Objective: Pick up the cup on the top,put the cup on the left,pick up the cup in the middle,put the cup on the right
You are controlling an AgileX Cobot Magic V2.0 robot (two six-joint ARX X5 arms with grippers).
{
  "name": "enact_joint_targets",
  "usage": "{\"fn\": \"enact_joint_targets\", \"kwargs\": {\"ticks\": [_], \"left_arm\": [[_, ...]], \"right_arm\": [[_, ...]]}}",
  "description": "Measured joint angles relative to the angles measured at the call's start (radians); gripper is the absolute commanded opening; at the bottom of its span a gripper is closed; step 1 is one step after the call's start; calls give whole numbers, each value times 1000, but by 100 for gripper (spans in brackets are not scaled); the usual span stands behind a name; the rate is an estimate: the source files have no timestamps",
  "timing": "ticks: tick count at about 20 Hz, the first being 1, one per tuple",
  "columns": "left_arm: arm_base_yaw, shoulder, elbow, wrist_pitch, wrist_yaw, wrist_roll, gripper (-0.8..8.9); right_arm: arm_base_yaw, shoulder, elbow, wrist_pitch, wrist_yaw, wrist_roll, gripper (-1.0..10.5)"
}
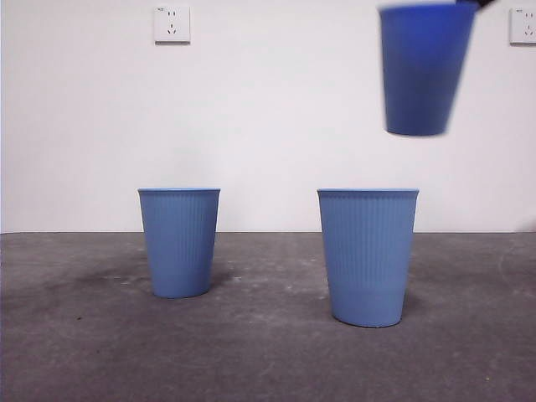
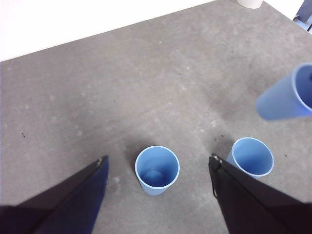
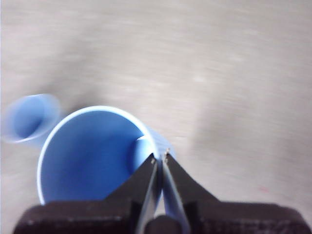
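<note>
One blue ribbed cup [image 1: 425, 71] hangs in the air high at the right, blurred by motion. My right gripper [image 3: 160, 157] is shut on its rim [image 3: 87, 156], one jaw inside and one outside; only a black tip [image 1: 477, 4] of it shows in the front view. A second blue cup [image 1: 179, 243] stands upright on the left of the grey table, a third [image 1: 368, 255] upright near the middle. My left gripper [image 2: 159, 158] is open high above the left cup [image 2: 157, 168], holding nothing. From there the middle cup [image 2: 252, 156] and the lifted cup [image 2: 285, 100] also show.
The grey tabletop [image 1: 268, 352] ends at a white wall with two sockets [image 1: 172, 23] [image 1: 523, 25]. A white object [image 2: 251, 2] sits at the table's far edge in the left wrist view. A blurred cup on the table [image 3: 27, 119] shows beside the held one.
</note>
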Motion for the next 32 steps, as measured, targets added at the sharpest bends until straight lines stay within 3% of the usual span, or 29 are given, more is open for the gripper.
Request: {"fn": "enact_joint_targets", "kwargs": {"ticks": [5, 9, 15, 21, 22, 26, 32], "left_arm": [[0, 0, 0, 0, 0, 0, 346], [0, 0, 0, -7, 0, 0, 346], [0, 0, 0, -8, 0, 0, 346], [0, 0, 0, -8, 0, 0, 346], [0, 0, 0, -8, 0, 0, 346], [0, 0, 0, -8, 0, 0, 346], [0, 0, 0, -8, 0, 0, 346]], "right_arm": [[-107, 175, 0, 16, -76, -39, -12], [-123, 336, 0, 92, -120, -50, -12], [-135, 488, 0, 176, -129, -50, -12], [-162, 507, 0, 179, -131, -50, 11], [-169, 507, 0, 169, -131, -50, 30], [-184, 507, 0, 143, -130, -50, 377], [-182, 390, 0, 132, -130, -50, 382]]}}
